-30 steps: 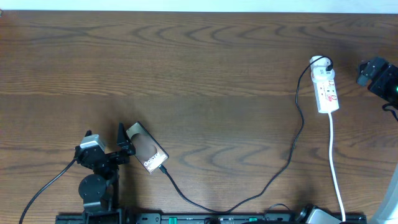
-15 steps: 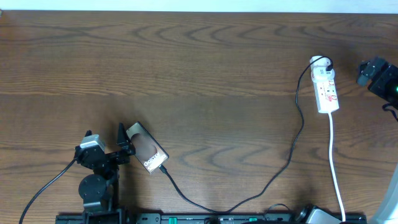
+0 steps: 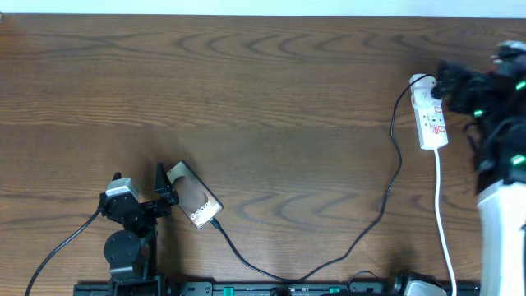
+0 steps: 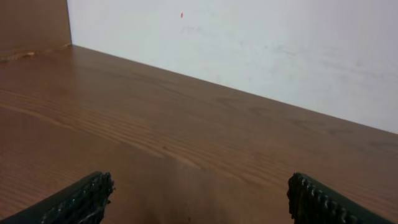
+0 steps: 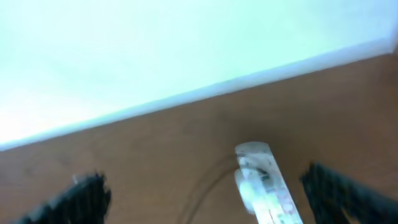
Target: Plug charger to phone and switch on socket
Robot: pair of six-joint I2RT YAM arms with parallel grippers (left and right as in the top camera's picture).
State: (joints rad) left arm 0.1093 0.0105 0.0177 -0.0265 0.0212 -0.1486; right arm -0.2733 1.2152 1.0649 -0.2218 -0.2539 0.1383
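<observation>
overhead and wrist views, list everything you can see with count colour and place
table: one, brown wood, fills the overhead view
wall: one, white, behind the table's far edge
phone: one, dark with brownish screen, near left, lying flat
charger: one, thin black cable, from the phone's near end along the front edge up to the socket
socket: one, white strip with red markings, far right
white cord: one, from the socket towards the near edge
left end effector: one, black, open, beside the phone
right end effector: one, black, open, at the socket

Charger point(image 3: 362, 234) at phone point(image 3: 191, 197), socket point(image 3: 433, 127) far right
</observation>
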